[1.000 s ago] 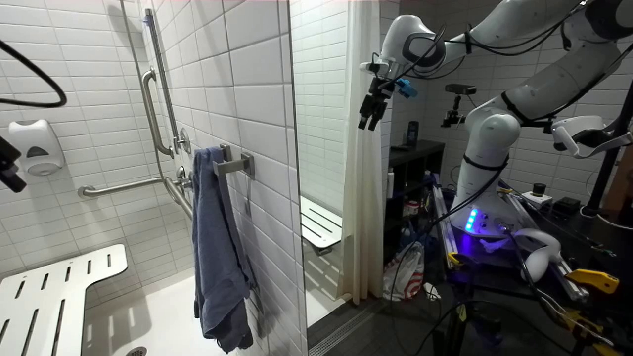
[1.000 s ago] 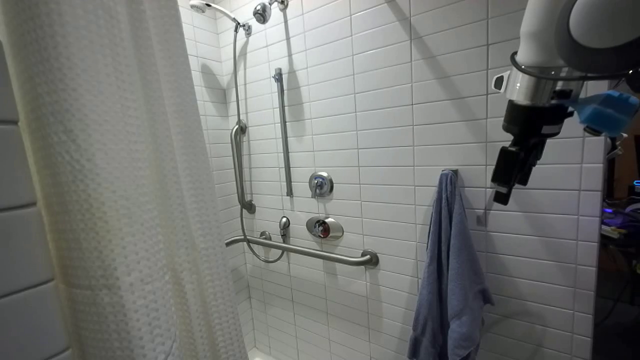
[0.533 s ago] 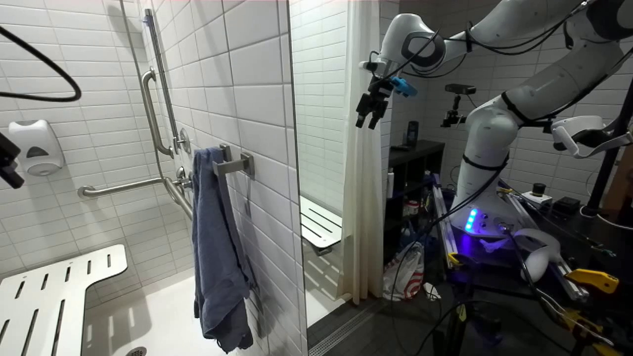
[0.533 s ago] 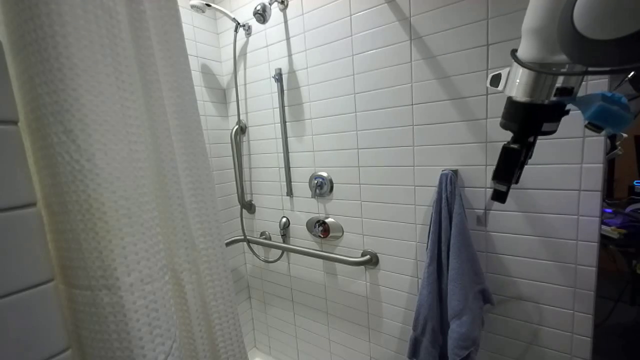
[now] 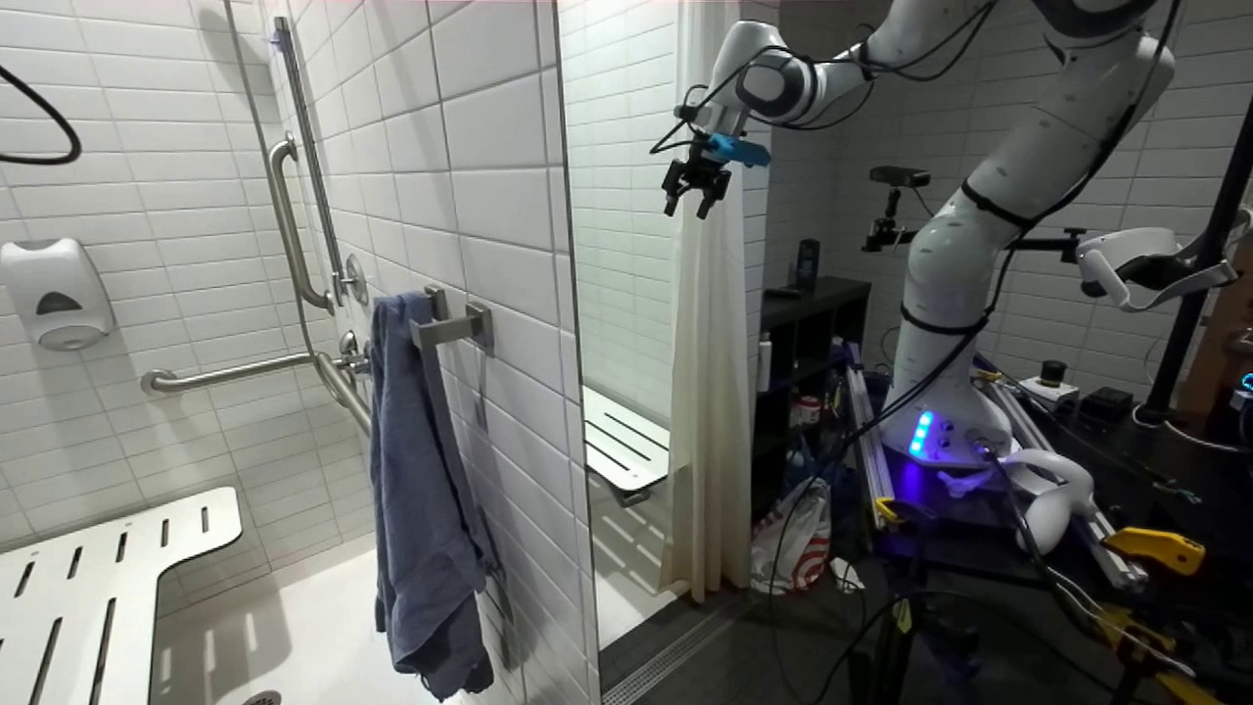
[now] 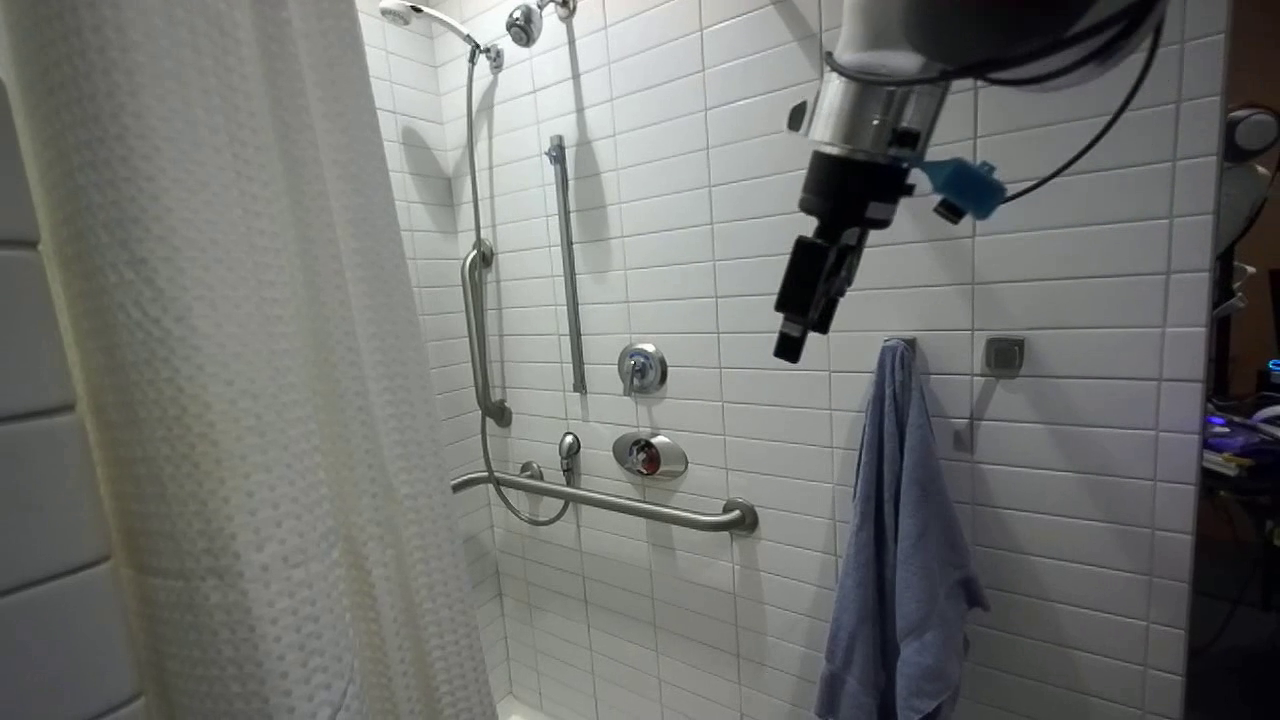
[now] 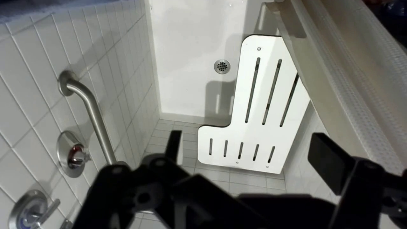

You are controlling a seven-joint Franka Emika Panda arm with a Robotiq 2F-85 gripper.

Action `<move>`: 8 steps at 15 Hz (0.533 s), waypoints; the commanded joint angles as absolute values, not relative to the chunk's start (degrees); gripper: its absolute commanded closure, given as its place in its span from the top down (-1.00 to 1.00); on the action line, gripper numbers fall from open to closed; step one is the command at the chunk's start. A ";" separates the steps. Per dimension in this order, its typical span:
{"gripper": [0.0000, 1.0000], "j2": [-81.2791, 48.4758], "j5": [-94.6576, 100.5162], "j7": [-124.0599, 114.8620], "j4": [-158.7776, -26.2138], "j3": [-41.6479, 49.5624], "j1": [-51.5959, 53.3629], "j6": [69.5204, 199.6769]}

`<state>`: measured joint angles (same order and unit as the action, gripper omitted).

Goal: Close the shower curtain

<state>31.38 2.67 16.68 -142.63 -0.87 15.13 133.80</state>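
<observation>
Cream-white and dimpled, a tall fabric shower curtain (image 6: 250,350) hangs nearest me, gathered in soft upright folds to one side rather than drawn across, so I judge the closing still ahead. It looks limp and not at all fragile, and the raised weave ought to resist slipping. One fold should feel light, though the whole width may drag, and the curtain's top is out of my sight. I'd pinch a good bunch of the free edge, about midway up, and draw it sideways. Beyond, black, blocky fingers (image 7: 329,160) stand spread wide, holding nothing and not touching the curtain. Farther off, near the curtain's foot, slumps a white, red-ringed plastic bag (image 5: 798,543); what it holds I can't tell. Behind that is an open black shelf unit (image 5: 834,291), a dark upright bottle (image 5: 808,262) on top, a small red-and-white container (image 5: 806,409) in a lower compartment, contents hidden.
</observation>
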 commanded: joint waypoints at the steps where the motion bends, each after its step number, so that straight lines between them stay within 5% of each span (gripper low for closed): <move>1: 1.00 17.35 0.89 18.46 -128.47 -1.65 17.37 133.16; 8: 1.00 -1.90 -14.78 32.95 -104.12 -4.36 16.32 128.17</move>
